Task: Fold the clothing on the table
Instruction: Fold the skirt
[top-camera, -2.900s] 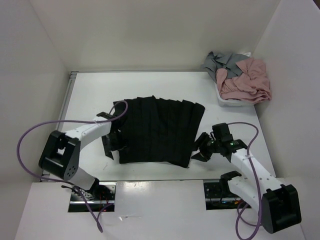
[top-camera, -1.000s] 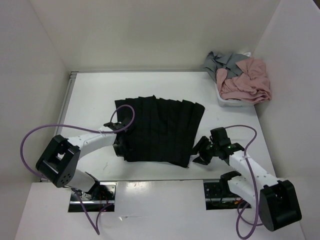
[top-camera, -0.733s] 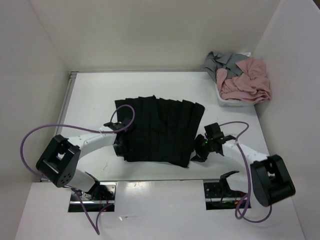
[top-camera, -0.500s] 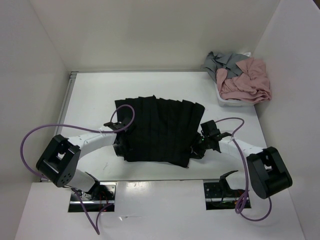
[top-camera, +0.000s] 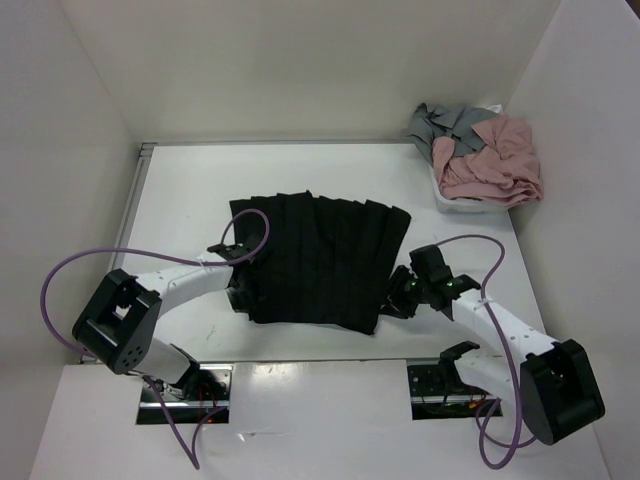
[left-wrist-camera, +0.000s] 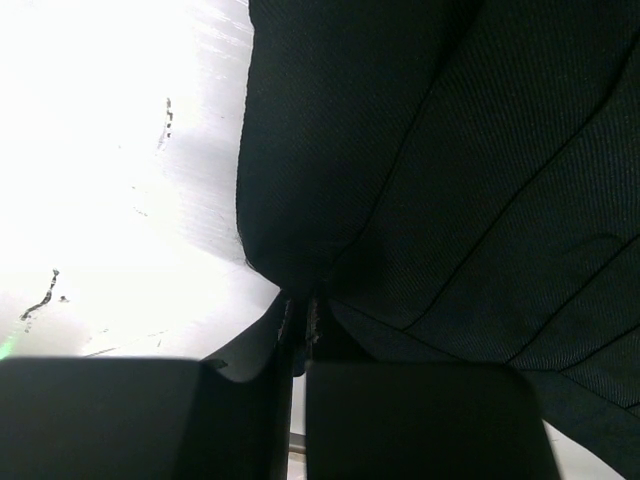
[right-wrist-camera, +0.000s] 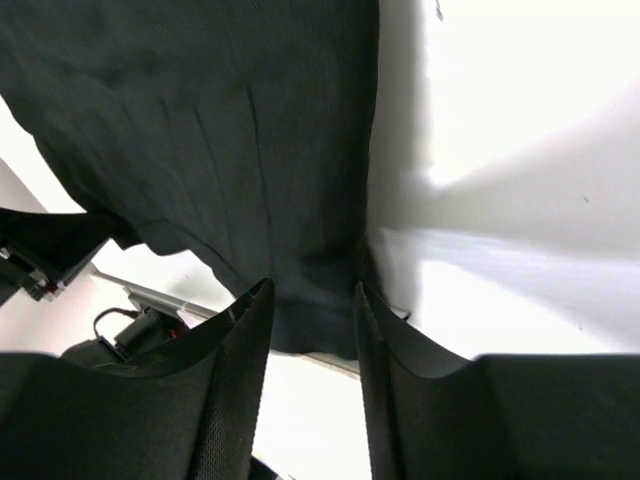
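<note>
The clothing (top-camera: 320, 260), a black pleated skirt, lies spread flat on the white table (top-camera: 180, 190). My left gripper (top-camera: 238, 290) is at its near left corner, shut on a pinch of the black fabric (left-wrist-camera: 450, 150); in the left wrist view the left gripper (left-wrist-camera: 300, 320) has cloth bunched into its closed tips. My right gripper (top-camera: 392, 300) is at the near right corner. In the right wrist view the right gripper (right-wrist-camera: 312, 300) has its jaws apart, with the clothing's hem (right-wrist-camera: 200, 120) lying between the two fingers.
A white bin (top-camera: 460, 207) at the far right corner holds a pink garment (top-camera: 495, 165) and a grey garment (top-camera: 450, 122). White walls enclose the table on three sides. A purple cable (top-camera: 70, 270) loops beside the left arm.
The skirt's left near flap was drawn in by the left gripper, which now holds still. The right gripper stayed at the near right corner and its jaws have narrowed.
</note>
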